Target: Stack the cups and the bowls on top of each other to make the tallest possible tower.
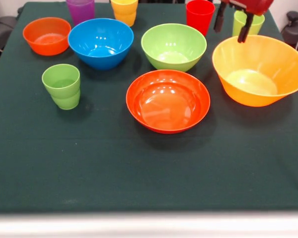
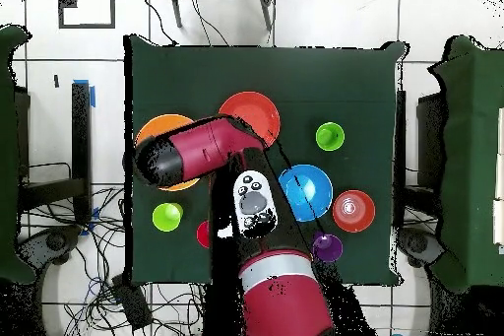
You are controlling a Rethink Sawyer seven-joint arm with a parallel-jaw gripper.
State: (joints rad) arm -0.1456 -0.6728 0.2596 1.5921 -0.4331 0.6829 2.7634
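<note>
Five bowls stand apart on the dark green table (image 1: 139, 168): small orange (image 1: 47, 35), blue (image 1: 100, 42), green (image 1: 174, 46), wide red-orange (image 1: 168, 100) and large orange-yellow (image 1: 260, 69). One light green cup (image 1: 62, 86) stands front left. The purple (image 1: 80, 9), yellow (image 1: 124, 11) and red (image 1: 199, 15) cups line the far edge. The second light green cup (image 1: 253, 22) stands far right. My gripper (image 1: 232, 25) hangs open and empty well above the table, over the left rim of the orange-yellow bowl. Nothing is stacked.
In the overhead view the red arm (image 2: 202, 150) lies over the orange-yellow bowl (image 2: 157, 127) and hides the green bowl and the yellow cup. Cables lie on the floor around the table. Black chairs stand at both sides.
</note>
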